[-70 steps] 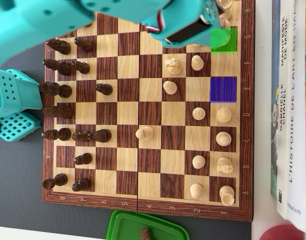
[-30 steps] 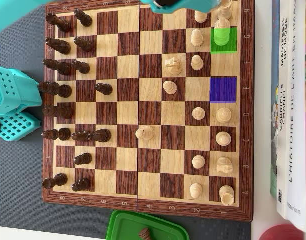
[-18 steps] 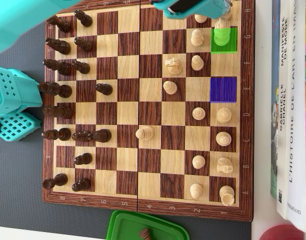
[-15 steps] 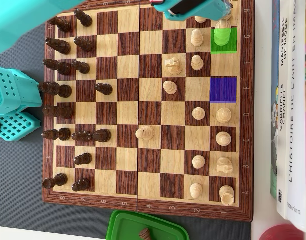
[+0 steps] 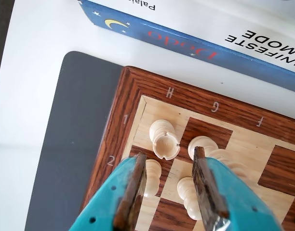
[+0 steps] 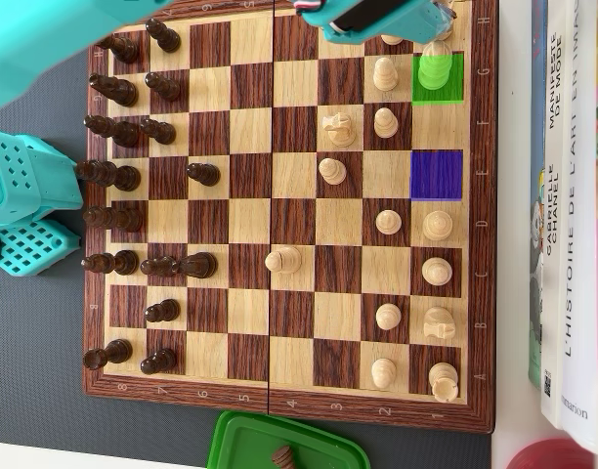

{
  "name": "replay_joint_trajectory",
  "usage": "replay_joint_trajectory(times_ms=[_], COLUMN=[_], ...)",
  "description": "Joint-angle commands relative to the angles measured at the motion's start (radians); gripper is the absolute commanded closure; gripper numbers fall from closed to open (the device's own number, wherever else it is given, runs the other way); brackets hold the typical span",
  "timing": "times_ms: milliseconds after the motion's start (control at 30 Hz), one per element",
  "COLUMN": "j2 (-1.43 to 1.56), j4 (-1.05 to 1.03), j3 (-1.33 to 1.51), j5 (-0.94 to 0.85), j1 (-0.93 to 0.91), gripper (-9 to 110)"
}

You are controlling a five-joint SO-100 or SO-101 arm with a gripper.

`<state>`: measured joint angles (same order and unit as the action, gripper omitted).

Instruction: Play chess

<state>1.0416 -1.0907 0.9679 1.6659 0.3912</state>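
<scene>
Honestly, our main risk is the crowding in that corner. Our gripper (image 5: 169, 169) has its fingers apart and holds nothing; they straddle the rook (image 5: 165, 140) on the H corner square, slightly short of it in the wrist view. The green square (image 6: 438, 78) overlay marks the neighbouring G square, where a pale piece (image 5: 204, 146) stands just beside the right finger (image 5: 201, 180). A pawn (image 5: 150, 176) sits against the left finger (image 5: 133, 190) and another pawn (image 5: 187, 191) between the two.

What could go wrong, in our judgement:
- we close on the rook instead of the marked piece, since the gap currently lines up with the rook
- dropping lower, a finger clips a pawn or the marked piece and tips it into its neighbours
- carrying toward the blue square (image 6: 437, 175), we brush the pawns standing beside that file

Surface: a wooden chessboard (image 6: 484, 244) with lettered rim lies on a dark grey mat (image 6: 35, 342), on a white table. Books (image 6: 569, 195) lie along the board's right edge in the overhead view, near the rim. A green lid (image 6: 250, 445) holding a dark piece sits below the board. Room beyond the table is not visible.
</scene>
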Motion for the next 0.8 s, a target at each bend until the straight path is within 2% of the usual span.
replay_joint_trajectory(times_ms=[0,767], j2=[0.012,-0.043], j4=[0.005,0.014], j3=[-0.043,-0.075], j5=[0.005,-0.002], j1=[0.012,0.006], gripper=[87,87])
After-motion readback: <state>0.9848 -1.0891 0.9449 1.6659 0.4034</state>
